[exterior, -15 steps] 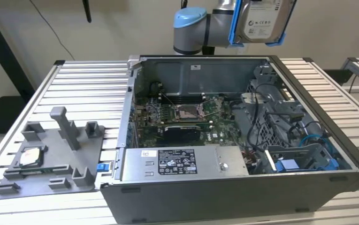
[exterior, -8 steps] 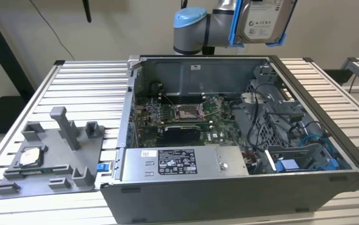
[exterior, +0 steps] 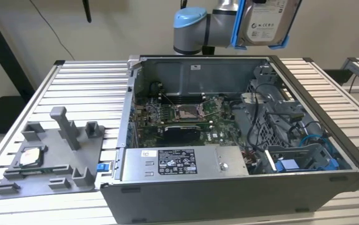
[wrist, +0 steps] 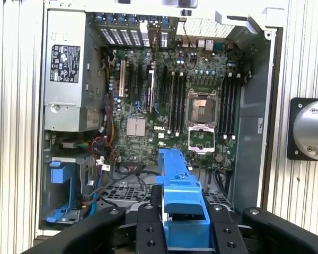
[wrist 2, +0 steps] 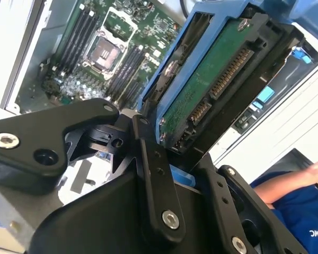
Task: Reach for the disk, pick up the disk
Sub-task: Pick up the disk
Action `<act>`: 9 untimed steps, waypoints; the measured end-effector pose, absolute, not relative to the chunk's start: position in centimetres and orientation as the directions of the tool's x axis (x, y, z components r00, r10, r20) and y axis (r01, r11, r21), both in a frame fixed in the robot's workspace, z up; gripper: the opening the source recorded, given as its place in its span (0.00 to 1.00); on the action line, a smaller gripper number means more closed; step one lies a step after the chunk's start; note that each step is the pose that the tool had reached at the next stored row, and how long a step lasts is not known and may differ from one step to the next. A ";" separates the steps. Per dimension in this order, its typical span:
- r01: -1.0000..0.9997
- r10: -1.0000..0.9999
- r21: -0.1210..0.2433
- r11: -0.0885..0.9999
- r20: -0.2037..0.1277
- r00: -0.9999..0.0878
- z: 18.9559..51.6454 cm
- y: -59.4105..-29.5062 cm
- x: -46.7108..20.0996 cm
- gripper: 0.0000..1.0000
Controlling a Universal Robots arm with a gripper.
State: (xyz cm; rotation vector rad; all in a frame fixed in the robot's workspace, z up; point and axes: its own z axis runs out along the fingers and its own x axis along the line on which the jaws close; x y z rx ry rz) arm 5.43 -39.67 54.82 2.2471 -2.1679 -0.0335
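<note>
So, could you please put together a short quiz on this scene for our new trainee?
1. True or false: the disk is lying in the open computer case.
2. What is the tool shut on?
A. a memory stick
B. the disk, by its blue carrier
C. a cable
3. Fill in: on the grey fixture tray at the exterior view's left lies a smaller flat silver ____.

Key:
1. False; it is held up above the case's rear edge in the exterior view.
2. B
3. processor
</note>
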 end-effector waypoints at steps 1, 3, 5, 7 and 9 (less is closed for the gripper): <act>-0.999 -0.999 0.029 -0.036 -0.002 0.036 54.8 -39.9 5.4 0.00; -0.999 -0.999 0.029 -0.036 -0.002 0.036 54.8 -40.2 5.5 0.00; -0.999 -0.999 0.029 -0.036 -0.002 0.036 54.8 -40.6 5.5 0.00; -0.999 -0.999 0.029 -0.036 -0.002 0.036 54.8 -41.0 5.6 0.00; -0.999 -0.999 0.029 -0.036 -0.002 0.036 54.8 -41.5 5.6 0.00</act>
